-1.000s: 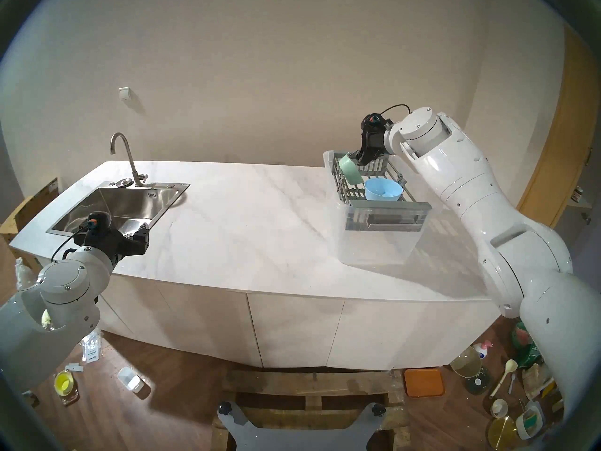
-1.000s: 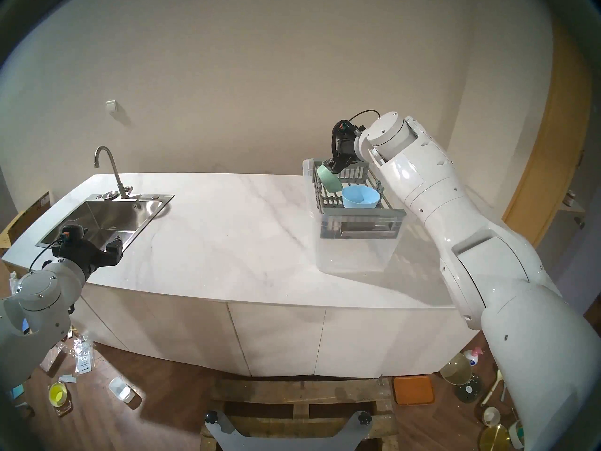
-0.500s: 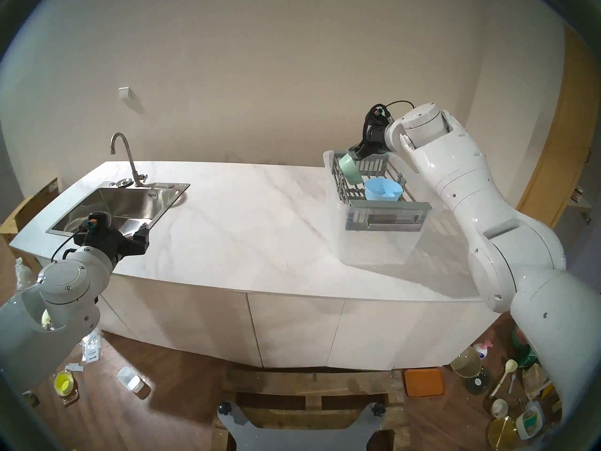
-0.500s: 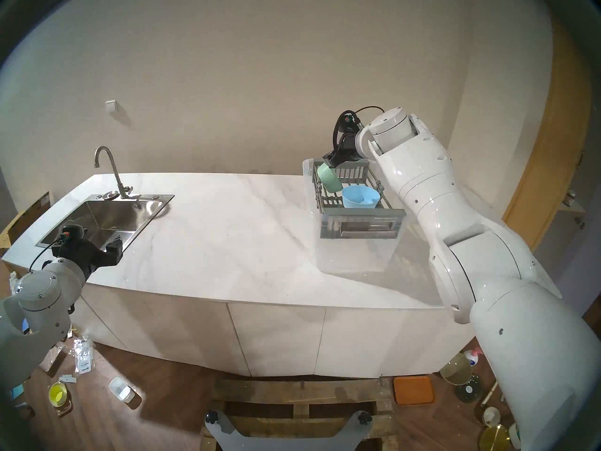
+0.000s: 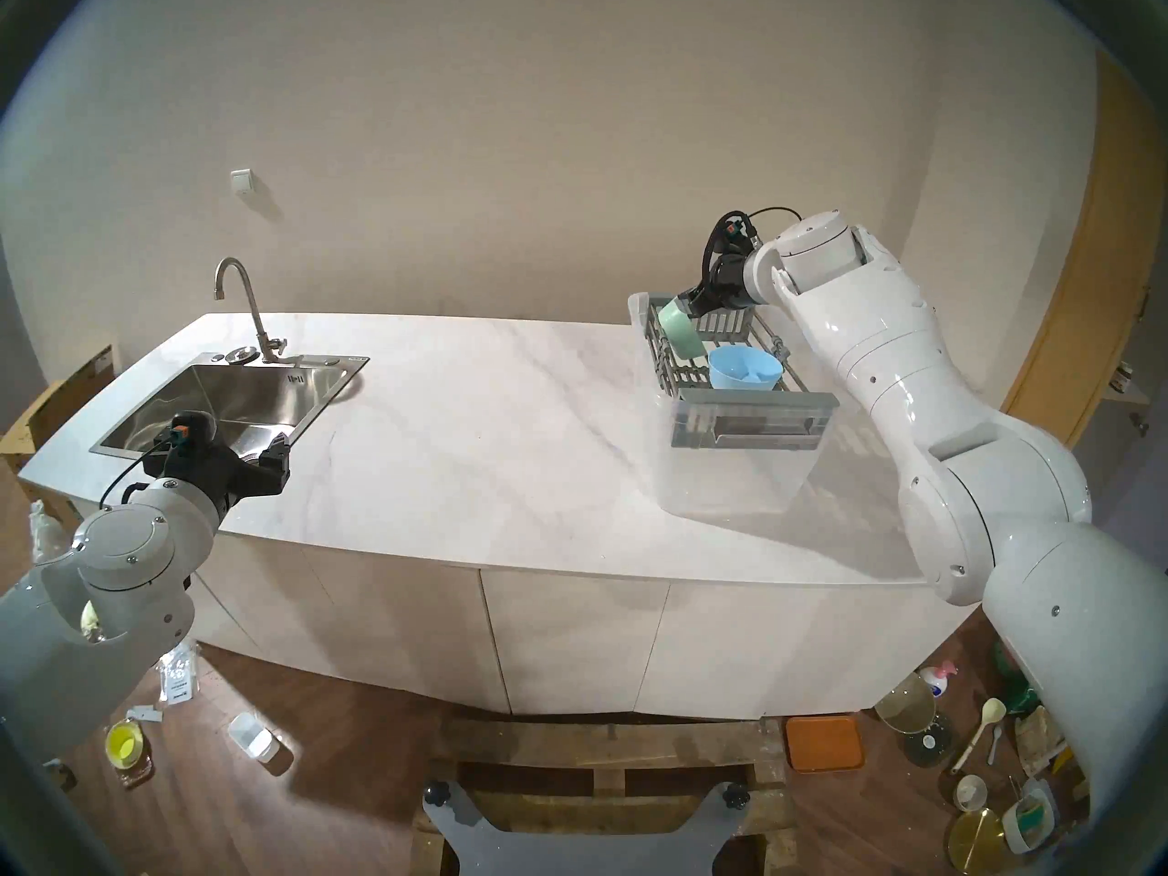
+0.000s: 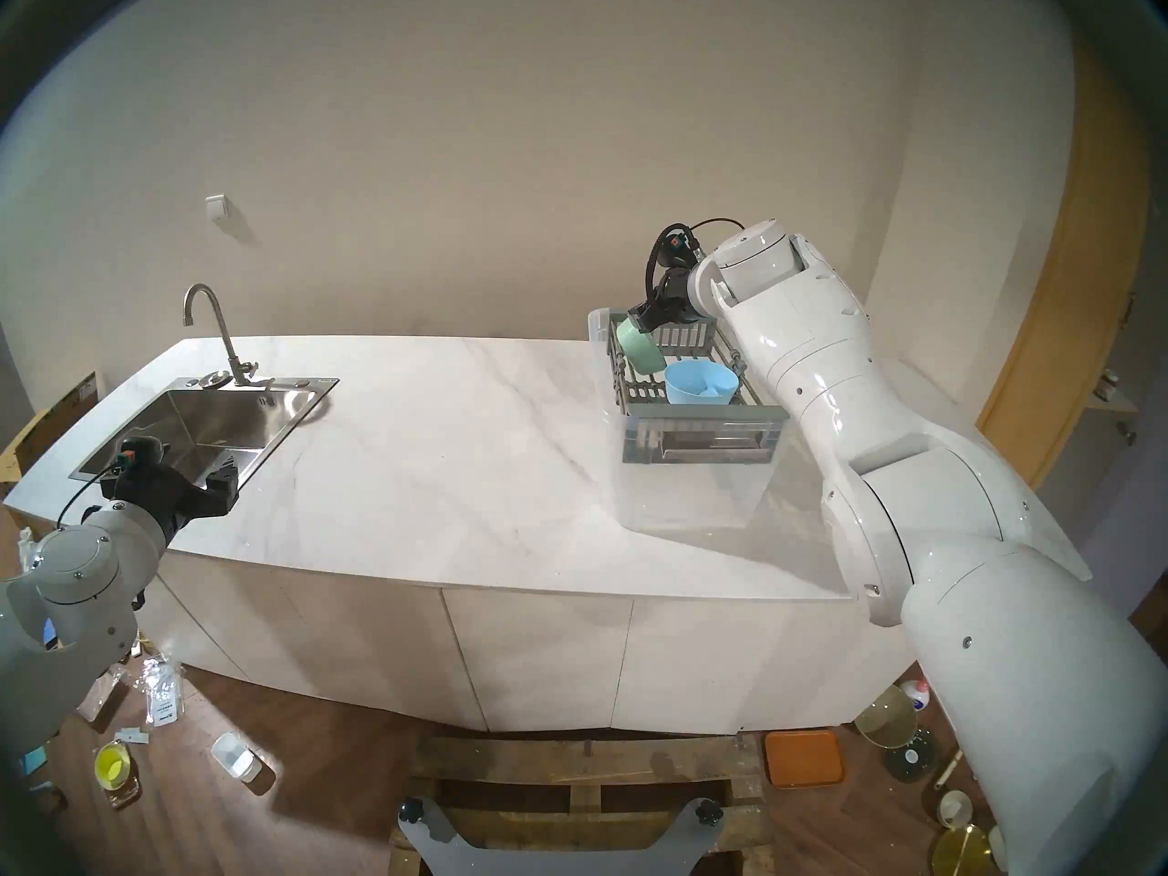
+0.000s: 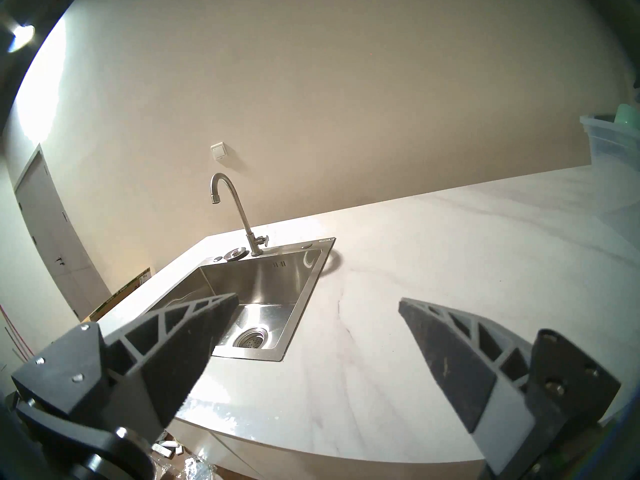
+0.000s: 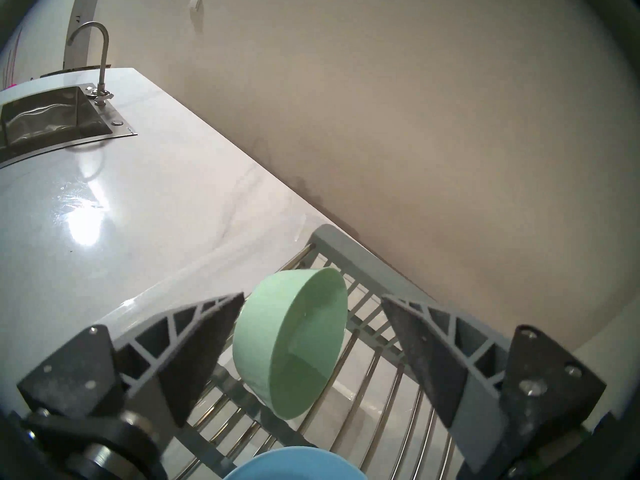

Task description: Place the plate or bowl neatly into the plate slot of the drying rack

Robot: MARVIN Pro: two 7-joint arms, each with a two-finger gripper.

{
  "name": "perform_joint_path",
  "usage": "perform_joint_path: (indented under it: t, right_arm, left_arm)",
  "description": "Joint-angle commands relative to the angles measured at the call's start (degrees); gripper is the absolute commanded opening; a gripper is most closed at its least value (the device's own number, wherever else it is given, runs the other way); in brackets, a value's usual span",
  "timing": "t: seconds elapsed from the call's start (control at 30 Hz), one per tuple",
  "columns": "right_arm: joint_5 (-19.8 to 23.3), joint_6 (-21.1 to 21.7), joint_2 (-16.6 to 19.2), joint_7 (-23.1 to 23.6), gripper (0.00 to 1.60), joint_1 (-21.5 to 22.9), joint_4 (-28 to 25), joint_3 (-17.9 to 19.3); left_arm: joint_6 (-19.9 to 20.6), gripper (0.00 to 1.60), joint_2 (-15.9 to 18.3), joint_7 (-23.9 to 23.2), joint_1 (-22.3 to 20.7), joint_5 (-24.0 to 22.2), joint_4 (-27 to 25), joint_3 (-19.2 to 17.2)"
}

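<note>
Twin high head views over counter; wrist views close, probably tilted.

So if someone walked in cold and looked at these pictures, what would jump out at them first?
Probably the right gripper, jaws apart around a green bowl standing on its edge in the drying rack, which sits on a clear tub at the counter's right end. A blue bowl sits upright beside it, and the steel sink gleams far left.
</note>
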Motion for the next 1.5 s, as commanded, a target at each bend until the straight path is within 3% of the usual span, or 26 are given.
perform_joint_path:
  t: [0.0, 0.5, 1.13, 1.17, 1.2, 1.23, 1.27, 1.3, 1.33, 1.37, 1.47]
  right_arm:
    - [0.5, -0.2, -1.2, -0.3, 1.35, 2.1, 1.1, 0.8]
    - [0.6, -2.1, -2.8, -1.4, 1.23, 2.3, 5.2, 1.1]
    - [0.4, -5.9, -5.0, -2.9, 1.09, 5.5, 14.7, 1.3]
    - [0.4, -6.1, -5.1, -3.0, 0.93, 5.7, 15.2, 1.3]
    - [0.4, -6.3, -5.3, -3.1, 0.93, 6.1, 15.9, 1.3]
    - [0.4, -6.5, -5.4, -3.3, 0.73, 6.3, 16.4, 1.4]
    - [0.5, -6.7, -5.6, -3.5, 0.65, 6.6, 17.1, 1.5]
    - [0.6, -6.9, -5.8, -3.7, 0.19, 6.9, 17.6, 1.7]
    - [0.6, -7.0, -5.9, -3.8, 0.19, 7.2, 18.1, 1.8]
    - [0.6, -7.0, -6.0, -3.9, 0.00, 7.4, 18.5, 1.9]
    - [0.5, -7.4, -6.3, -4.3, 0.00, 8.2, 19.6, 2.0]
  left_arm:
    - [-0.6, 1.60, 0.1, -0.1, -0.5, 0.5, -0.8, -1.1]
    - [-0.5, 1.60, 0.1, -0.1, -0.5, 0.5, -0.8, -1.1]
    - [-0.5, 1.60, 0.1, 0.0, -0.6, 0.4, -0.8, -1.0]
    - [-0.5, 1.60, 0.1, 0.0, -0.6, 0.4, -0.8, -1.0]
    - [-0.5, 1.60, 0.1, 0.0, -0.6, 0.4, -0.8, -1.0]
    - [-0.5, 1.60, 0.1, 0.0, -0.6, 0.4, -0.8, -1.0]
    - [-0.5, 1.60, 0.1, 0.0, -0.6, 0.4, -0.8, -1.0]
    - [-0.5, 1.60, 0.1, 0.0, -0.6, 0.4, -0.8, -1.0]
    - [-0.5, 1.60, 0.1, 0.0, -0.6, 0.4, -0.8, -1.0]
    - [-0.5, 1.60, 0.1, 0.0, -0.6, 0.4, -0.7, -1.0]
    - [-0.5, 1.60, 0.2, 0.0, -0.7, 0.4, -0.7, -1.0]
